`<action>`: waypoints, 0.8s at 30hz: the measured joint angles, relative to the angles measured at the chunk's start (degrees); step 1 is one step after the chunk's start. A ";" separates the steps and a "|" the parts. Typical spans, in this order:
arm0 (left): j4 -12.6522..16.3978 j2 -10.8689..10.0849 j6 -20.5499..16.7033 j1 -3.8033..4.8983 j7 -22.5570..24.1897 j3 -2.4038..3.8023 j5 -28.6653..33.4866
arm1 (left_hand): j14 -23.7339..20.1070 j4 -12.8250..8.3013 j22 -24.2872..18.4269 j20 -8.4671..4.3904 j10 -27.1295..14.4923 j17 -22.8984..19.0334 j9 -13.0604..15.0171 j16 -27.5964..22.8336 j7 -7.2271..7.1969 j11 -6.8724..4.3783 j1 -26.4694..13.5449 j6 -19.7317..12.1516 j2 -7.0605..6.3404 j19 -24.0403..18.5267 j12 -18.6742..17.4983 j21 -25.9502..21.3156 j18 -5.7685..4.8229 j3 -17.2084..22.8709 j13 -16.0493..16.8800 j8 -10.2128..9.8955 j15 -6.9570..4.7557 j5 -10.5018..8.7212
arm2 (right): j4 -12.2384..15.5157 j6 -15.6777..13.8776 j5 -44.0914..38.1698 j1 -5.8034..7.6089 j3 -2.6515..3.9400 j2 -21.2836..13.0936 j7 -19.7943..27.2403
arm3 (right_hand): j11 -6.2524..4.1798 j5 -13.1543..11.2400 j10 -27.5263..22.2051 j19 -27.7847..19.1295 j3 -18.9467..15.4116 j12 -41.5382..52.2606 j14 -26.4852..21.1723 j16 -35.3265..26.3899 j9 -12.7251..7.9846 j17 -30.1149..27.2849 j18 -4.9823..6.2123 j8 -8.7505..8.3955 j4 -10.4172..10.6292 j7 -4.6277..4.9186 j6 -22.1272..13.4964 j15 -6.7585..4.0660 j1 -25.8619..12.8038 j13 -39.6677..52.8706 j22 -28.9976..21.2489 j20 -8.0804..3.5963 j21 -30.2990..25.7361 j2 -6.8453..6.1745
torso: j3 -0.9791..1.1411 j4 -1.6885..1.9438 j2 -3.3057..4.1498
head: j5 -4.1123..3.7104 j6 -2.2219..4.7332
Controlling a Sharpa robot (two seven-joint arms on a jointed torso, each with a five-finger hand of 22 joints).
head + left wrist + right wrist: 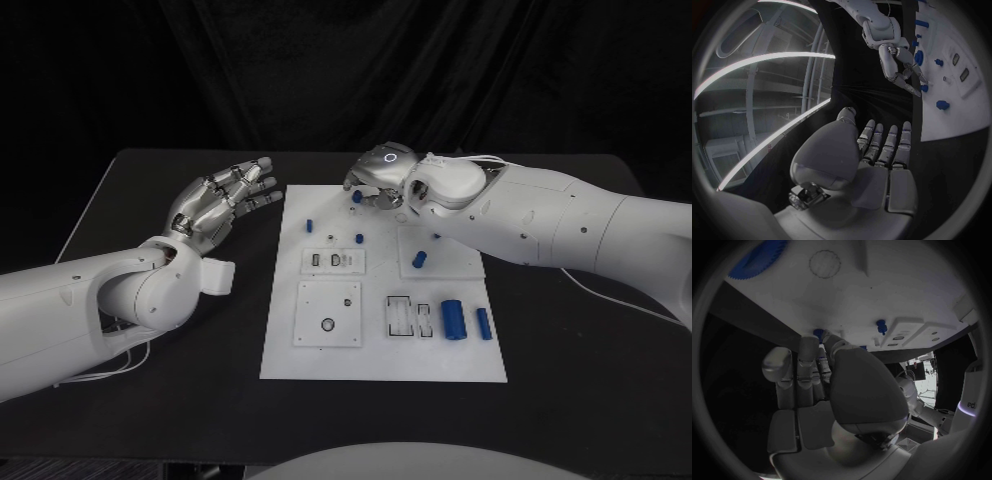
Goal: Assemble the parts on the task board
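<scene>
The white task board (382,345) lies in the middle of the black table. My right hand (384,182) hangs over the board's far edge, and its thumb and fingertips meet on a small blue peg (356,197) standing there. The same peg (819,333) sits at the fingertips in the right wrist view, and the peg (924,88) and right hand (901,67) also show in the left wrist view. My left hand (224,200) hovers left of the board, fingers spread, holding nothing. Two blue cylinders (451,320) lie at the board's near right.
More small blue pegs (309,225) (358,238) stand on the far half of the board, and a blue piece (418,259) lies right of centre. A blue gear (754,260) sits on the board. Bare black table surrounds the board on all sides.
</scene>
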 measured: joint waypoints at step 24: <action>0.12 -0.89 0.03 0.00 0.01 0.00 0.38 | 0.00 0.00 0.00 0.00 0.00 0.04 -0.01 0.22 0.00 0.00 0.23 0.00 -0.23 -0.01 0.00 0.22 -0.01 0.00 0.00 0.00 0.00 0.21 | 8.42 -2.63 0.00 3.08 0.32 -7.92 -0.74 | -0.75 0.67 1.13 -0.92 -3.63 1.17 -1.27 -1.00 -1.79 -1.10 0.00 0.00 0.47 0.66 -0.99 -0.10 -0.06 1.72 -0.07 0.31 -1.33 1.30 | 0.02 0.02 0.03 | 0.01 0.77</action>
